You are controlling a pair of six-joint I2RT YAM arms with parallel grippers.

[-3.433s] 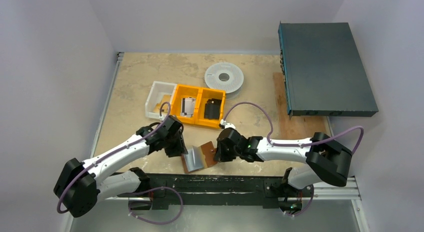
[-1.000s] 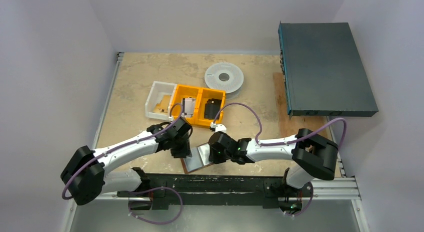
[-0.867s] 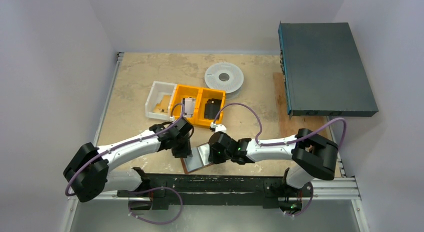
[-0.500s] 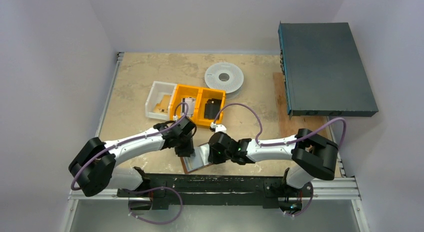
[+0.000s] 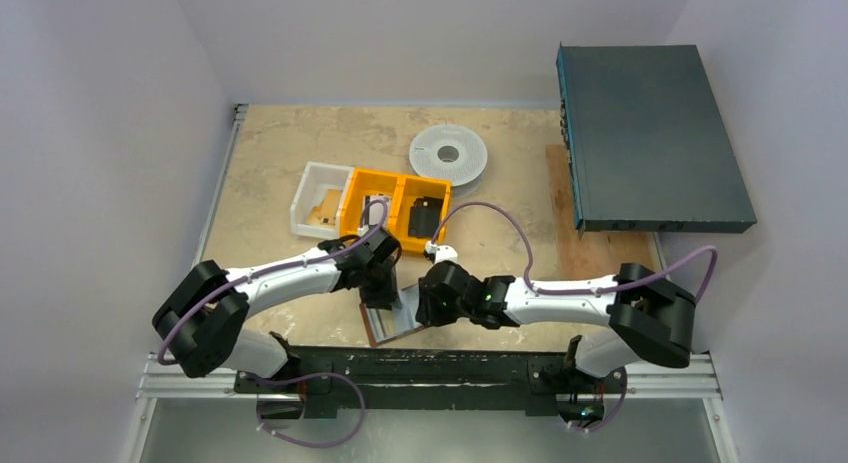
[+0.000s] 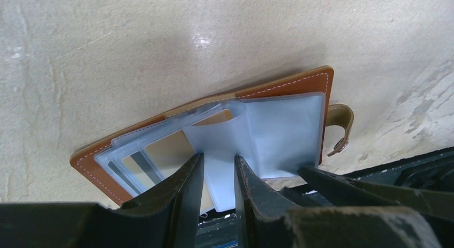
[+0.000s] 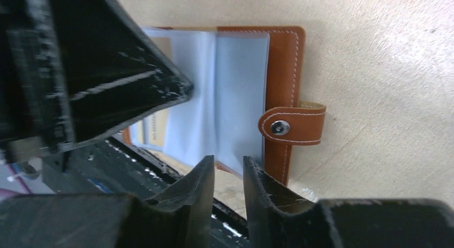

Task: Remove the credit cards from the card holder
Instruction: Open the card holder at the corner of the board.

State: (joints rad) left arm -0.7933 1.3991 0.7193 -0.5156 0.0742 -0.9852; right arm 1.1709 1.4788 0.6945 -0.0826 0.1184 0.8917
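Card holder: brown leather bifold (image 5: 393, 323), lying open on the bench (image 5: 270, 153) at its near edge, between the 2 arms. Clear sleeves are fanned across its inner face.
Strap: brown tab with a metal snap (image 7: 292, 127), projecting off 1 short edge of the holder, curled up off the bench.
Credit cards: 1 pale card with dark print (image 7: 154, 125) shows inside a sleeve; how many more are inside cannot be told.
Left fingers: (image 6: 182, 189) set a narrow gap apart, tips over the middle of the holder. 1 clear sleeve leaf runs down between them; a grip on it cannot be confirmed.
Right fingers: (image 7: 195, 200) set a narrow gap apart, tips at the free edge of the sleeve page, near the strap. Nothing seen clamped.
Orange bin: (image 5: 397, 198) 2 compartments, just beyond the holder. Silvery item in the left, black item in the right, both too small to identify.
White bin: (image 5: 303, 208) touching the orange bin's left side.
Spool: (image 5: 449, 155) pale grey, farther back.
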